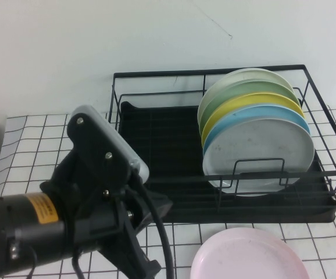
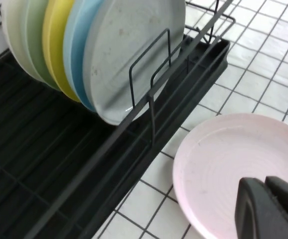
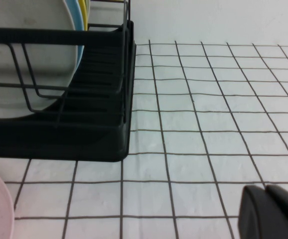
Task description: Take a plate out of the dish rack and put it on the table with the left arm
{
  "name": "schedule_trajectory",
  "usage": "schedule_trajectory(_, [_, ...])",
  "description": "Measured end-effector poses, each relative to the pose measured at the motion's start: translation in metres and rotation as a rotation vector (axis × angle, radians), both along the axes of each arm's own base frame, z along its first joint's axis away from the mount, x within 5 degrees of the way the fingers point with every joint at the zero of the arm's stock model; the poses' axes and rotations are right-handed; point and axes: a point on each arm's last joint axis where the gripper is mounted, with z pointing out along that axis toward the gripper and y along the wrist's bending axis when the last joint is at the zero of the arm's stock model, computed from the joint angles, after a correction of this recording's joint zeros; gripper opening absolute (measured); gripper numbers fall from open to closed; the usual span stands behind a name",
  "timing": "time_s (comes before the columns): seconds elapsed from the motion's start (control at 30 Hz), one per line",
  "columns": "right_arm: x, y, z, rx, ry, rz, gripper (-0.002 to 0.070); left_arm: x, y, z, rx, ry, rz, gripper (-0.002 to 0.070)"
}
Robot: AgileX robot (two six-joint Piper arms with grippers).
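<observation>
Left arm (image 1: 69,221) fills near-left foreground, above table (image 1: 28,145). Left gripper (image 2: 271,209) over near edge of pink plate (image 2: 238,169), fingers together, holding nothing. Plate flat on table just in front of dish rack (image 1: 156,145). Grey, blue, yellow, green plates upright in rack. Right gripper (image 3: 273,211) low over cloth right of rack, closed, empty.

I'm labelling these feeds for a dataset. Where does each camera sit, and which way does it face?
High view: raised behind the robot, looking down at the dish rack; the left arm fills the lower left.
Left wrist view: low, facing the plate on the table; left gripper in the corner.
Right wrist view: low, facing the rack's end; right gripper in the corner.
All three share rack and plate.
</observation>
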Motion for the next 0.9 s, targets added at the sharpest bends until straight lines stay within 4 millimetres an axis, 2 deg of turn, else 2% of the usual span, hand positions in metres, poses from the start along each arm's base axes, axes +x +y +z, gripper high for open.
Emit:
schedule_trajectory(0.2, [0.0, 0.0, 0.0, 0.0, 0.0, 0.0, -0.0001, 0.002, 0.0, 0.001, 0.016, -0.058, -0.013, 0.0])
schedule_trajectory(0.33, [0.0, 0.0, 0.0, 0.0, 0.0, 0.0, -0.0001, -0.002, 0.009, -0.005, -0.004, -0.136, 0.018, 0.0])
schedule_trajectory(0.4, [0.0, 0.0, 0.0, 0.0, 0.0, 0.0, -0.0001, -0.009, 0.022, -0.008, -0.057, -0.201, 0.058, 0.0])
schedule_trajectory(0.5, [0.0, 0.0, 0.0, 0.0, 0.0, 0.0, -0.0001, -0.025, 0.05, -0.02, -0.166, -0.316, 0.152, -0.0001])
schedule_trajectory(0.67, [0.0, 0.0, 0.0, 0.0, 0.0, 0.0, -0.0001, -0.054, 0.101, -0.058, -0.302, -0.495, 0.321, -0.0001])
schedule_trajectory(0.9, [0.0, 0.0, 0.0, 0.0, 0.0, 0.0, -0.0001, -0.072, 0.139, -0.105, -0.297, -0.516, 0.569, -0.0001])
